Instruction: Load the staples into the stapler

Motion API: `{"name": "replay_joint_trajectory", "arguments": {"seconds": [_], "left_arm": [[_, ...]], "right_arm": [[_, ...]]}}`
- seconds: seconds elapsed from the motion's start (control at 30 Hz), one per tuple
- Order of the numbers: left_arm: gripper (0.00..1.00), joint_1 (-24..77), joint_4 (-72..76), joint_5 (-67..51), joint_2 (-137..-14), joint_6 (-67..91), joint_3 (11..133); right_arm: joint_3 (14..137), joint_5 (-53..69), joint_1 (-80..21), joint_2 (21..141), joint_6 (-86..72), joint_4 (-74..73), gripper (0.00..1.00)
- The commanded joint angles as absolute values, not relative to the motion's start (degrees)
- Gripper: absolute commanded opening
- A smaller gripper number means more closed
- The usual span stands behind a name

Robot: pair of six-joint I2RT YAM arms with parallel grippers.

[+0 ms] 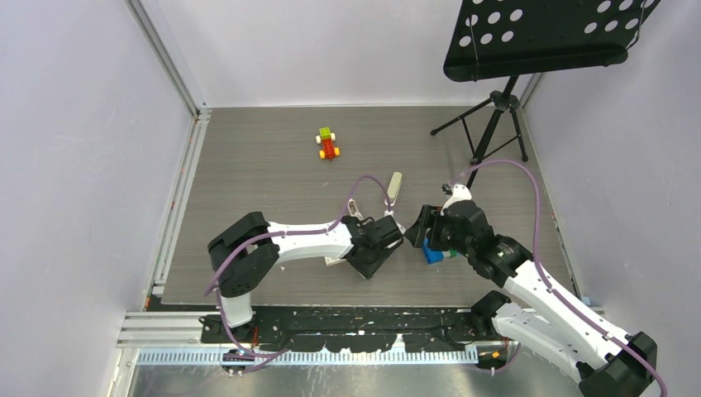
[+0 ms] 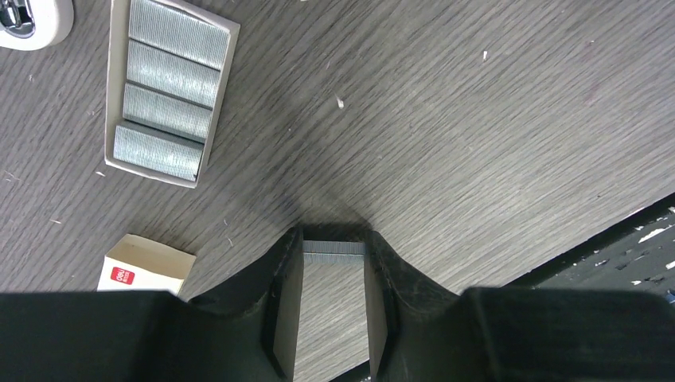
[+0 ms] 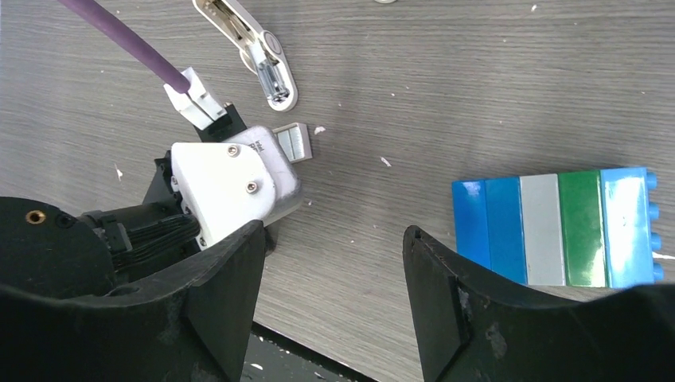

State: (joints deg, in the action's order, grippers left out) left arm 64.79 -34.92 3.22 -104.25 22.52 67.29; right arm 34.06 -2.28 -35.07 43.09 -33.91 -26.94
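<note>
My left gripper (image 2: 334,243) is shut on a short silvery strip of staples (image 2: 334,249), pinched crosswise between its fingertips just above the table. An open tray with several more staple blocks (image 2: 167,95) lies at the upper left, and the white carton with a red mark (image 2: 146,263) lies beside my left finger. The stapler (image 3: 256,52) lies hinged open beyond the left wrist; from above its grey-beige top (image 1: 394,188) shows. My right gripper (image 3: 334,235) stands open over bare table near the front edge, holding nothing, right of the left arm's wrist (image 3: 224,185).
A blue, green and white brick block (image 3: 559,228) lies right of my right gripper. A small toy of coloured bricks (image 1: 327,144) sits at the far centre. A black music stand (image 1: 496,124) stands at the back right. The table's front edge (image 3: 318,338) is close below both grippers.
</note>
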Motion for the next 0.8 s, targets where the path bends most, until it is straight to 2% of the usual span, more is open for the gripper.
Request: {"name": "replay_joint_trajectory", "arguments": {"seconds": [0.0,0.23,0.4,0.53,0.6,0.67,0.73,0.77], "left_arm": [[0.25,65.5,-36.2,3.6,-105.6,22.3,68.6],[0.42,65.5,-34.2,3.3,-104.0,22.4,68.1],[0.50,65.5,-31.9,3.9,-101.7,22.5,67.7],[0.57,65.5,-30.0,5.4,-98.3,22.9,66.6],[0.65,65.5,-28.7,7.0,-95.4,23.3,65.1],[0.77,65.1,-27.9,8.7,-92.3,24.3,63.5],[0.96,64.0,-27.7,9.5,-89.2,25.8,61.7],[0.99,63.3,-27.6,9.6,-87.4,26.6,60.8]], "right_arm": [[34.6,-4.9,-34.9,42.1,-33.0,-28.2,0.69],[35.8,-7.1,-34.9,41.4,-33.6,-31.6,0.71],[37.2,-9.3,-34.9,42.6,-35.6,-34.5,0.77],[39.9,-10.1,-34.8,43.3,-40.8,-37.4,0.86],[40.8,-9.2,-34.9,42.2,-40.9,-37.5,0.92],[40.9,-10.1,-34.9,40.4,-42.1,-37.3,0.98],[39.6,-8.8,-34.9,38.3,-41.7,-35.5,1.00],[39.0,-8.1,-34.9,37.3,-41.5,-34.4,1.00]]}}
